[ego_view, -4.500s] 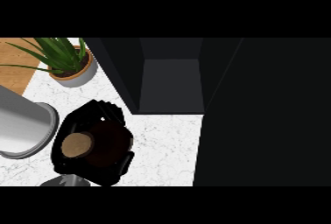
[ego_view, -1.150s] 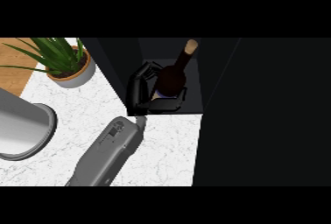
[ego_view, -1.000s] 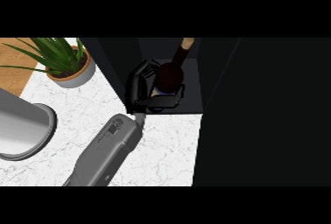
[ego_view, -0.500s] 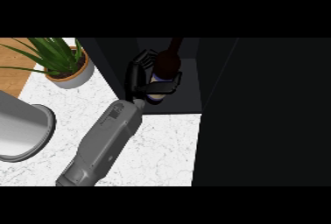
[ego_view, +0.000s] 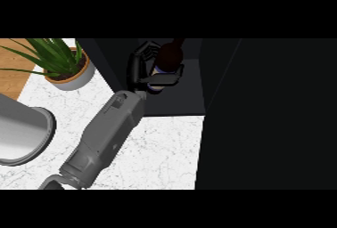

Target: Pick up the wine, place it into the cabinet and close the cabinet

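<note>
One hand (ego_view: 141, 67), the left, is gripping the wine bottle (ego_view: 170, 54) inside the open cabinet (ego_view: 191, 91), fingers and thumb curling round its lower body while the neck is leaning toward the back. Whether the base is touching the cabinet floor is hard to tell. Doing this step well is probably meaning bringing the bottle upright, seating it flat well behind the front edge, then uncurling the fingers. The forearm is needing a straight way out so the dark door (ego_view: 276, 111) can swing.
</note>
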### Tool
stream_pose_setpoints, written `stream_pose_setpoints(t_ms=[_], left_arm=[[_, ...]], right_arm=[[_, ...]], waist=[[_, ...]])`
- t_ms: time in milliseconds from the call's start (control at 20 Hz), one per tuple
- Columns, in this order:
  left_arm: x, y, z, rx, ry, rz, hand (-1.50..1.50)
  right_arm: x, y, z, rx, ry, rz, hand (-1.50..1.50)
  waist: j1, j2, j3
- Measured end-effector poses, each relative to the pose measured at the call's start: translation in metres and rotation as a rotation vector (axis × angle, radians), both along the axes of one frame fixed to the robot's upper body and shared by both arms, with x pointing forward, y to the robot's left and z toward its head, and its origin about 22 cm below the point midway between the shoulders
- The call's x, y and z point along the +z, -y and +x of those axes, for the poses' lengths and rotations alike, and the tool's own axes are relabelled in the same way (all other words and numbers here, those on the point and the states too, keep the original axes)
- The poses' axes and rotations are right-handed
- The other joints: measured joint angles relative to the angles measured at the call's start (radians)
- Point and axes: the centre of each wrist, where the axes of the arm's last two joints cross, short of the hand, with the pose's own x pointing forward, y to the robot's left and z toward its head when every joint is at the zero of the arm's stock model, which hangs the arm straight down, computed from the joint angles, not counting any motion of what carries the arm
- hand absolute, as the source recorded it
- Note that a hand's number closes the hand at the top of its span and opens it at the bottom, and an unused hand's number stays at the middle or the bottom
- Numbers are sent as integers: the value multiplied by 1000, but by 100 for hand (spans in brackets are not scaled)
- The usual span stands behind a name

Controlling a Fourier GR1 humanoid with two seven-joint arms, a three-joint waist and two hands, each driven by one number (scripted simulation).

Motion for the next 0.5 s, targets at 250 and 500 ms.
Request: stream_pose_setpoints(t_ms=[250,500], left_arm=[[-1,-2,8,34,38,25,150],[6,0,17,58,52,35,150]], right_arm=[[-1,-1,0,6,-5,3,-150],[4,-1,4,4,13,3,-150]], waist=[[-3,0,0],[-9,5,-1]])
